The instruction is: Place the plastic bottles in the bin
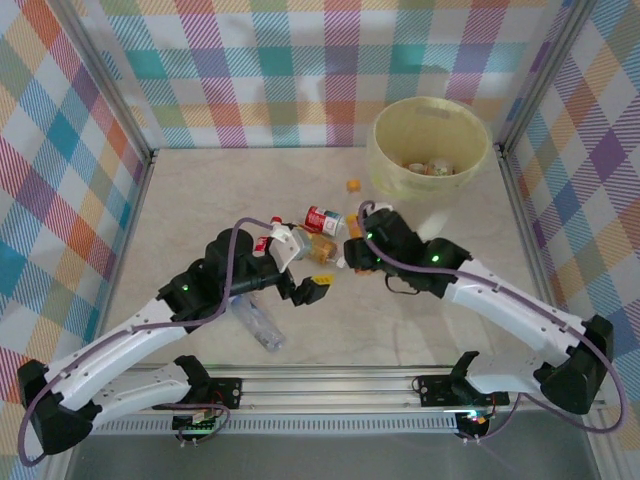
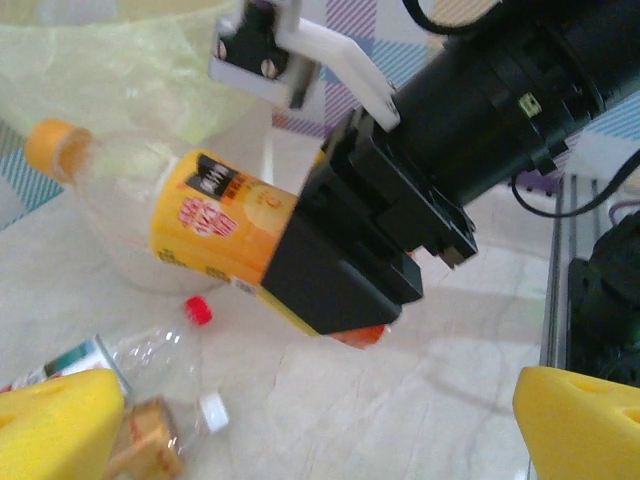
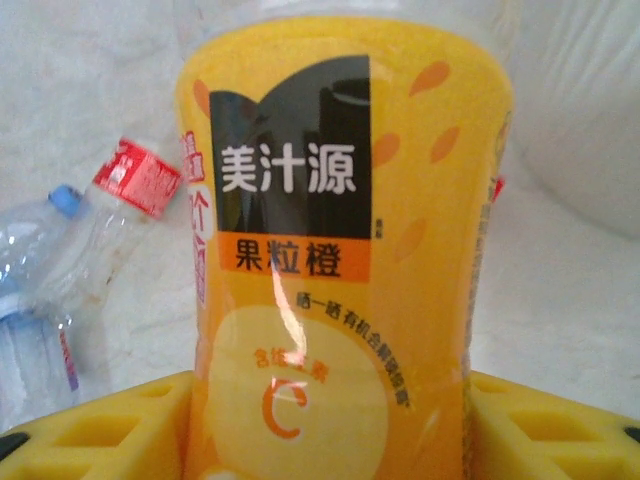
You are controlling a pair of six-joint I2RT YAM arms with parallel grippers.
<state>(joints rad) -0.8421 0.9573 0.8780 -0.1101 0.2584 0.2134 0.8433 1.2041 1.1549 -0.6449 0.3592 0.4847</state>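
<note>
**Right arm takes hold of orange bottle.** The right gripper (image 3: 330, 445) is clamped on an orange-labelled plastic bottle (image 3: 340, 250). Its yellow pads (image 3: 100, 430) press both sides, and the label's black panel of white characters faces the wrist camera. From the left wrist, the bottle lies tilted in the black gripper, with its orange cap (image 2: 50, 145) pointing toward the bin (image 2: 120, 60). The bottle is clear of the table (image 1: 200, 200).

The left gripper (image 2: 320, 430) hangs just beside the right one, its jaws spread wide and holding nothing.

Other bottles lie around the two tools at mid-table:
- A red-labelled bottle (image 1: 322, 218) lies just beyond the right gripper, on the far side.
- A blue-capped clear bottle (image 3: 45, 250) lies next to the red-labelled bottle in the right wrist view.
- A red-capped clear bottle (image 2: 160, 345) lies near the left gripper's left pad.
- A brown-labelled bottle (image 2: 150, 435) with a white cap touches the red-capped one.
- A crumpled clear bottle (image 1: 258, 325) lies against the left forearm, near the front rail.

The held bottle's orange cap is over the pale marbled table near the bin. The bin, a large round pale yellow bucket, stands upright at the far right corner against the plaid walls (image 1: 250, 70). Several bottles (image 1: 430, 167) lie at its bottom.
</note>
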